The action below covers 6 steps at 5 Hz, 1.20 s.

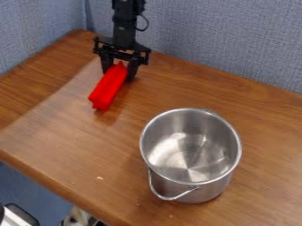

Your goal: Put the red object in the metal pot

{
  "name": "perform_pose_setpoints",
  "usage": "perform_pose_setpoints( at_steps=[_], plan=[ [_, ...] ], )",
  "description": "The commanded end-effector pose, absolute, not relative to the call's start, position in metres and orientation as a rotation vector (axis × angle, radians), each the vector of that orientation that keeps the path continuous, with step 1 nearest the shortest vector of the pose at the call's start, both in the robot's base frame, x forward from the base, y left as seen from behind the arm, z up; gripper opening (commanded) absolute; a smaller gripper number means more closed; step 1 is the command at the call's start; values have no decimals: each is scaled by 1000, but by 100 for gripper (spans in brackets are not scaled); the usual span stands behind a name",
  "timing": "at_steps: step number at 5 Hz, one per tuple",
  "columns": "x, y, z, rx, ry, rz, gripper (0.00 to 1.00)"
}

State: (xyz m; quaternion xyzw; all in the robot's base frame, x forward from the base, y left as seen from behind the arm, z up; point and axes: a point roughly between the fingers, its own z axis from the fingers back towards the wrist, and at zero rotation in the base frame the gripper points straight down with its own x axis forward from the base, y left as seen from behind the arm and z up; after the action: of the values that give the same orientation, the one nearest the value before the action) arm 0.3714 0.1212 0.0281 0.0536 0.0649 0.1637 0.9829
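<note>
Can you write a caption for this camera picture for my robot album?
Claw grips one end of the red block on the table, metal pot waiting empty.

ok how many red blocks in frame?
1. The red object lies on the table at upper left, its far end between the fingers of the gripper, beyond the metal pot. None seem hidden.

arm [125, 13] cut by top edge, red object's [106, 89] upper end behind pincer [122, 66]
</note>
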Motion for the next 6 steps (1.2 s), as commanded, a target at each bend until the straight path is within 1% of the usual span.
perform_pose_setpoints(
  at_steps=[1,2,4,6],
  plan=[
    [383,124,65,124,58,286,0],
    [382,122,57,126,61,294,0],
    [399,114,51,133,70,347,0],
    [389,117,67,138,80,425,0]
  ],
)
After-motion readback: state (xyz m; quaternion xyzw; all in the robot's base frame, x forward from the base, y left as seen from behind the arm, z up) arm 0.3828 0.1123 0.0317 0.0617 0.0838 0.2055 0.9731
